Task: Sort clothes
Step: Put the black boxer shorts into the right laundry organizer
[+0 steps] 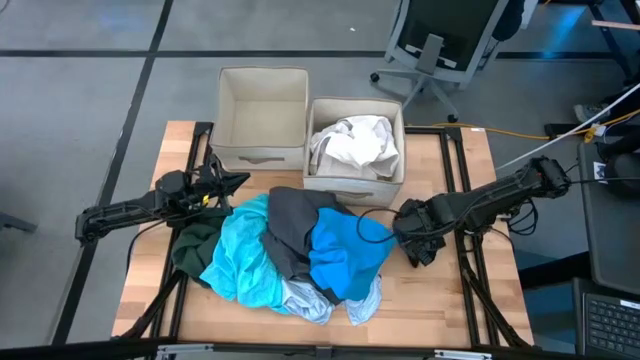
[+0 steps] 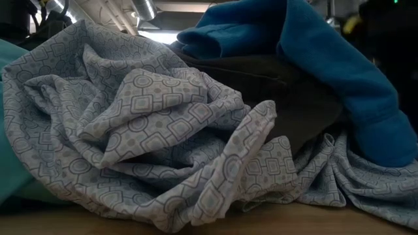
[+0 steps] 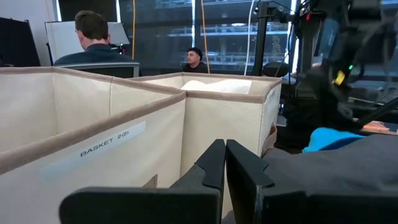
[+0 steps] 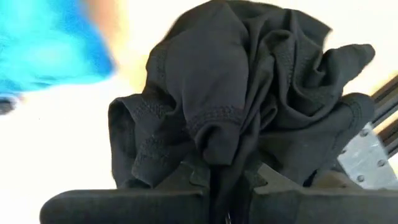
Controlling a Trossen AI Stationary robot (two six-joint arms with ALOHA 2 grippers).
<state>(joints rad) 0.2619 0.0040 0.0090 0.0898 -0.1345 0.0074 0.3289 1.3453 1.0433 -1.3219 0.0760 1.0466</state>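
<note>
The right end effector is closed on a black garment, which bunches up directly ahead of its fingers and fills most of the right wrist view; how much of the fabric sits between the fingers is hidden by its own folds. In the high view this end effector and the black cloth blend into one dark mass at the pile's right edge, hard to separate.

Just beside it toward the bench's middle lies the heap of clothes: a bright blue garment nearest, a dark grey one partly under it, then a turquoise one, a dark green one mostly buried, and a pale blue-grey patterned one largely tucked beneath.

The left end effector is shut and empty, its fingers pressed together, hovering at the pile's far-left edge. Ahead of it stand two beige fabric boxes: the left box shows only bare walls, the right box holds a white garment.

The bench is cut off at the near edge.
</note>
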